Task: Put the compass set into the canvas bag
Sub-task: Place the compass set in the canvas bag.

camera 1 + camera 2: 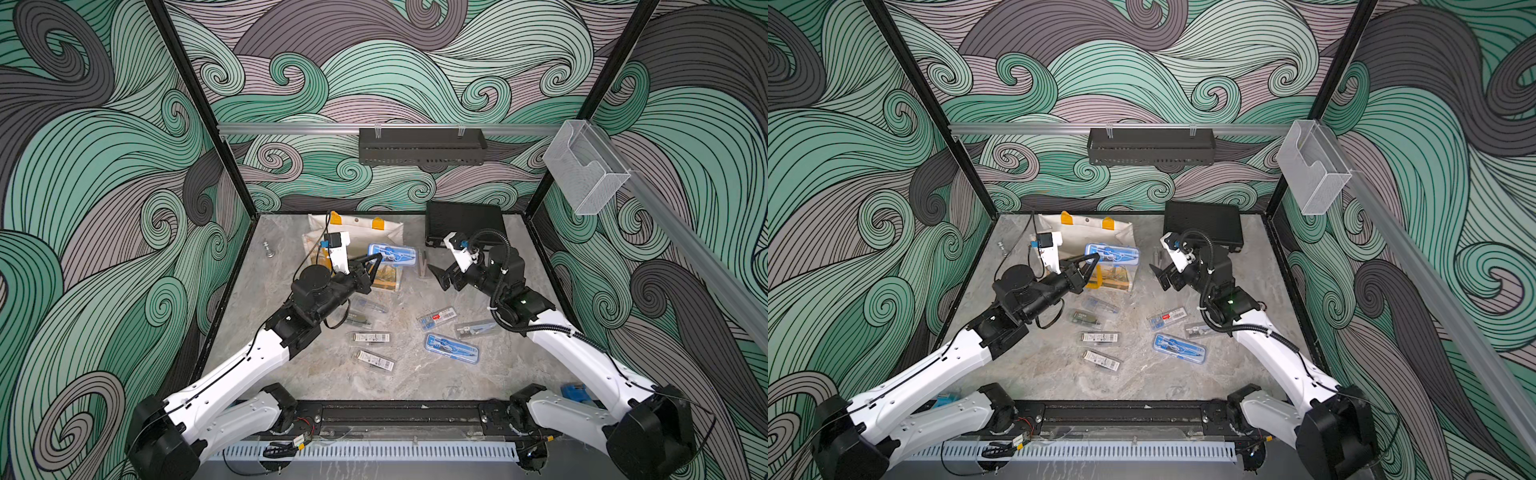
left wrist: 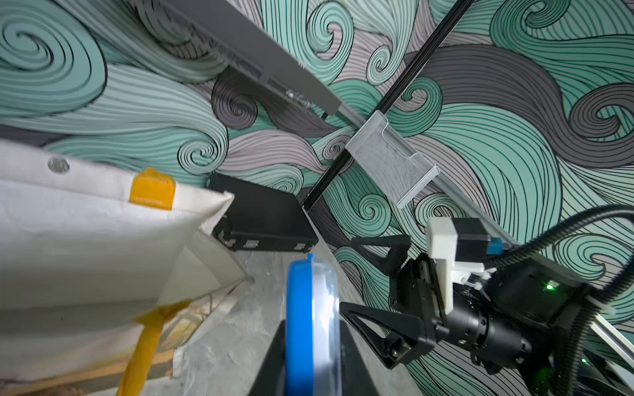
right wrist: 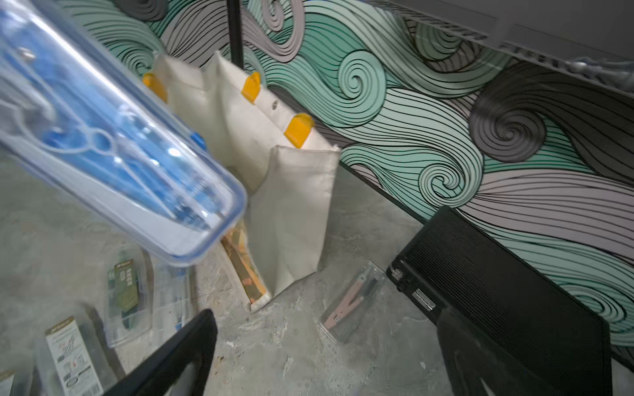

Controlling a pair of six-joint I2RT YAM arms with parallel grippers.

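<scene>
The compass set (image 1: 392, 254) (image 1: 1112, 254), a blue case with a clear lid, hangs in the air just in front of the canvas bag (image 1: 357, 230) (image 1: 1088, 232). My left gripper (image 1: 377, 258) (image 1: 1097, 257) is shut on one end of it; in the left wrist view the case (image 2: 310, 325) stands edge-on between the jaws. The cream bag (image 3: 291, 192) with orange handles stands with its mouth gaping. My right gripper (image 1: 439, 277) (image 1: 1160, 276) (image 3: 326, 360) is open and holds nothing, a short way right of the case (image 3: 120, 154).
A black hard case (image 1: 463, 224) leans at the back right. Another blue compass case (image 1: 451, 348) and several clear packs (image 1: 370, 337) lie on the table's middle. A clear box with a pink compass (image 3: 350, 301) lies between bag and black case.
</scene>
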